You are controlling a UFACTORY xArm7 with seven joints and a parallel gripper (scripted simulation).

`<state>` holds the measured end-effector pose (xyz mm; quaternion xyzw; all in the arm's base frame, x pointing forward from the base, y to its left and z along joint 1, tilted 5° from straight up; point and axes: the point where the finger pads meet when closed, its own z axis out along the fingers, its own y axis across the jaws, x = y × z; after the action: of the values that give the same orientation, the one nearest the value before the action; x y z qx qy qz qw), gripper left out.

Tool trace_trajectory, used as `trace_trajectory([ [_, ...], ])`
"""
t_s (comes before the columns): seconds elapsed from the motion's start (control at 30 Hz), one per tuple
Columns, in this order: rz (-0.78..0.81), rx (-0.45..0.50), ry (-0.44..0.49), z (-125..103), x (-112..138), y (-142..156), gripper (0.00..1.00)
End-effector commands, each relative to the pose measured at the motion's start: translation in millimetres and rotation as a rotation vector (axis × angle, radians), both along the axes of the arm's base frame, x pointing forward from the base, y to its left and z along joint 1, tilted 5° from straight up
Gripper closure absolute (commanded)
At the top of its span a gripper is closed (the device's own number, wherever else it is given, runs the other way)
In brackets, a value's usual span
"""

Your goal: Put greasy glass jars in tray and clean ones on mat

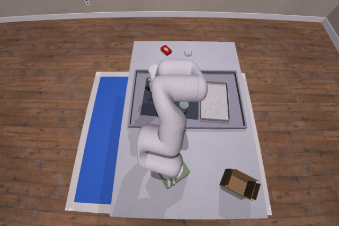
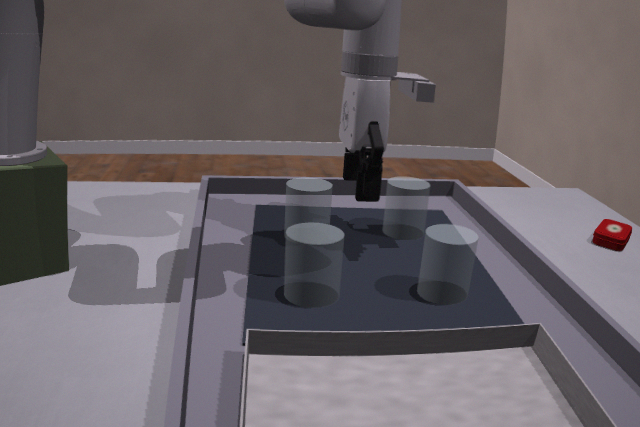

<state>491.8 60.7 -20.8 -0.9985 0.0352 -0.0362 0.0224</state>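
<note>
Several clear glass jars stand upright on the dark drying mat (image 2: 377, 277): a near-left jar (image 2: 313, 263), a near-right jar (image 2: 447, 262), a far-left jar (image 2: 308, 201) and a far-right jar (image 2: 407, 205). My gripper (image 2: 366, 182) is open and empty. It hangs above the far end of the mat, between the two far jars, at about the height of their tops. The pale tray (image 2: 403, 386) lies in front of the mat and holds nothing. In the overhead view the arm hides most of the mat; one jar (image 1: 183, 105) and the tray (image 1: 215, 100) show.
Mat and tray sit in a grey recessed basin. A red box (image 2: 612, 234) and a small white round object (image 1: 188, 52) lie on the counter beyond it. An open cardboard box (image 1: 240, 183) lies near the table's front right. A blue panel (image 1: 101, 138) lies left.
</note>
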Motion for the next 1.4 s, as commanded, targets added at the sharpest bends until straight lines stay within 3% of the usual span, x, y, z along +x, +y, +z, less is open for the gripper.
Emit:
trace_trajectory([
  [0.0, 0.0, 0.0, -0.004, 9, 1, 0, 0.0],
  [0.17, 0.0, 0.0, -0.004, 47, -2, -2, 0.0],
  [0.23, 0.0, 0.0, -0.004, 47, -2, -2, 0.0],
  [0.37, 0.0, 0.0, -0.004, 77, -4, -3, 0.0],
  [0.43, 0.0, 0.0, -0.004, 77, -4, -3, 0.0],
  [0.73, 0.0, 0.0, -0.004, 76, 17, -73, 0.0],
  [0.8, 0.0, 0.0, -0.004, 76, 17, -73, 0.0],
  [1.3, 0.0, 0.0, -0.004, 74, 52, -190, 0.0],
  [1.37, 0.0, 0.0, -0.004, 74, 52, -190, 0.0],
])
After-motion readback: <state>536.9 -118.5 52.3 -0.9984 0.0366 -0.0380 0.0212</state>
